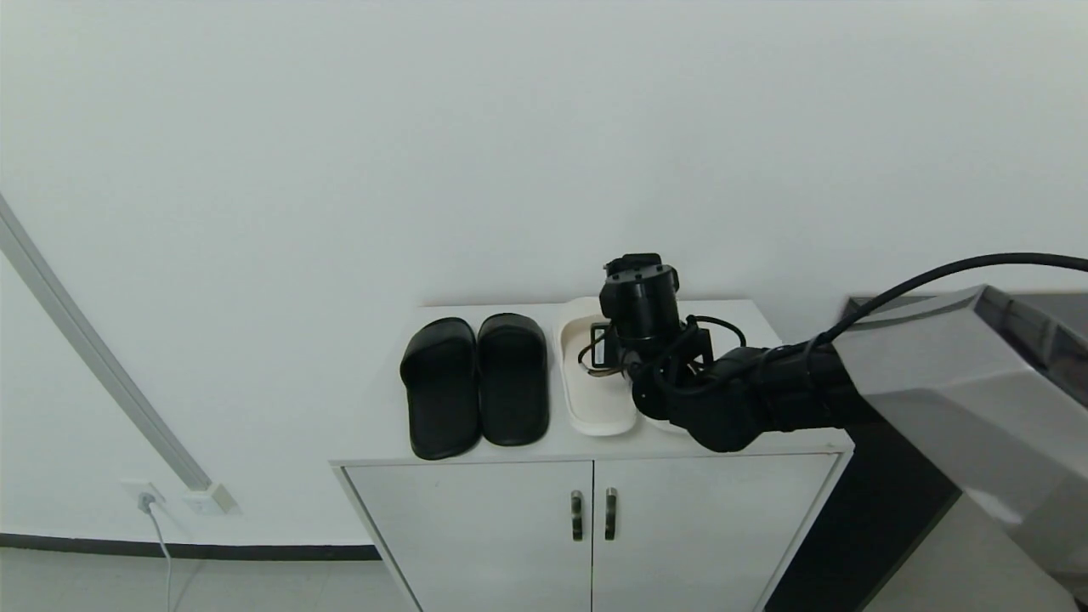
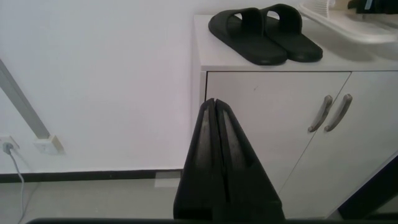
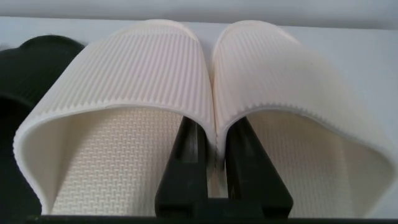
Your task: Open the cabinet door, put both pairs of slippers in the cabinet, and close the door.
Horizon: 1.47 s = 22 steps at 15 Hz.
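A pair of white slippers (image 1: 595, 406) (image 3: 149, 68) is held side by side just above the right half of the white cabinet's top (image 1: 382, 433). My right gripper (image 1: 609, 357) (image 3: 213, 140) is over them with one finger under each strap, shut on the two inner walls that touch. To their left lies a pair of black slippers (image 1: 474, 387) (image 2: 267, 34). Both cabinet doors (image 1: 476, 535) are closed, their handles (image 1: 593, 514) (image 2: 333, 112) meeting at the middle. My left gripper (image 2: 214, 106) hangs shut and empty, low in front of the cabinet's left side.
The cabinet stands against a plain white wall. A wall socket with a plugged cable (image 1: 143, 497) and a slanted cable duct (image 1: 93, 348) are to its left. A dark panel (image 1: 858, 527) adjoins its right side. Bare floor (image 2: 87, 199) lies to the left.
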{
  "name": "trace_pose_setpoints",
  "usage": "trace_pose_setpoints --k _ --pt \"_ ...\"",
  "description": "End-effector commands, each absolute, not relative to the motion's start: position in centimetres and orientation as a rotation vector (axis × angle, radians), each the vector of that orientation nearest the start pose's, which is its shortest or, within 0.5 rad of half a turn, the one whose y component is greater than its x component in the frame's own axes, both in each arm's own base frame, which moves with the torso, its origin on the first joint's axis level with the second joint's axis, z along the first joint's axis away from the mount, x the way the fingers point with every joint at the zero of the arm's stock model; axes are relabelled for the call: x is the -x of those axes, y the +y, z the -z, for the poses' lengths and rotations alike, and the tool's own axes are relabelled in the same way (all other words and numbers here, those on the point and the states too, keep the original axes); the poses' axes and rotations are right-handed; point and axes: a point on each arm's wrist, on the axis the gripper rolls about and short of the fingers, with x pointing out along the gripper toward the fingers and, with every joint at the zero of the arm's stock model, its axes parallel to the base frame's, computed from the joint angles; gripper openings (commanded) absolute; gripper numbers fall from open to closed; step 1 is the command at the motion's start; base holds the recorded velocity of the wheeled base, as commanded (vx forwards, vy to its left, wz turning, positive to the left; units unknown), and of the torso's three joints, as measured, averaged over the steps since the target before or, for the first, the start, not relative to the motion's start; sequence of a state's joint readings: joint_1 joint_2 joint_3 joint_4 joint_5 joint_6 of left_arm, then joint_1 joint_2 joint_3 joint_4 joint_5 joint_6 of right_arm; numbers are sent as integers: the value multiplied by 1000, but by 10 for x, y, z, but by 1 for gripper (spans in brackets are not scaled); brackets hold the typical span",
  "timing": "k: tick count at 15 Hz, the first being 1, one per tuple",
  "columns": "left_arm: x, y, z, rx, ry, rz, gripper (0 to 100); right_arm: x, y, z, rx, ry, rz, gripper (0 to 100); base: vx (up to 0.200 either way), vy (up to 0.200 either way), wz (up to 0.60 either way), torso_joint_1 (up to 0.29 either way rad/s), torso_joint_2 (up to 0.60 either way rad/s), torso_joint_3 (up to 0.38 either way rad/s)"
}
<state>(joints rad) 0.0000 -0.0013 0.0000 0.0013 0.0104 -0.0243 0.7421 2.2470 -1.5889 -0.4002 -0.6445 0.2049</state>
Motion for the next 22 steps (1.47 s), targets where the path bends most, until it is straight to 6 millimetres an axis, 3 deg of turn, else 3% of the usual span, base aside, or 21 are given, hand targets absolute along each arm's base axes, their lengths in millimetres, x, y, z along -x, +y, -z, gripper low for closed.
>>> trace_pose_setpoints --k 1,12,15,22 --pt "23 0 -75 25 1 -11 0 -330 287 -188 -49 204 -142 0 0 0 0 0 0 0" --pt "23 0 -75 17 0 -9 0 -204 185 -181 41 201 -718 0 0 0 0 0 0 0" --pt "23 0 -75 17 0 -9 0 -195 185 -178 51 219 -788 0 0 0 0 0 0 0" --pt "23 0 -75 9 0 -8 0 -193 187 -175 54 227 -800 0 0 0 0 0 0 0"
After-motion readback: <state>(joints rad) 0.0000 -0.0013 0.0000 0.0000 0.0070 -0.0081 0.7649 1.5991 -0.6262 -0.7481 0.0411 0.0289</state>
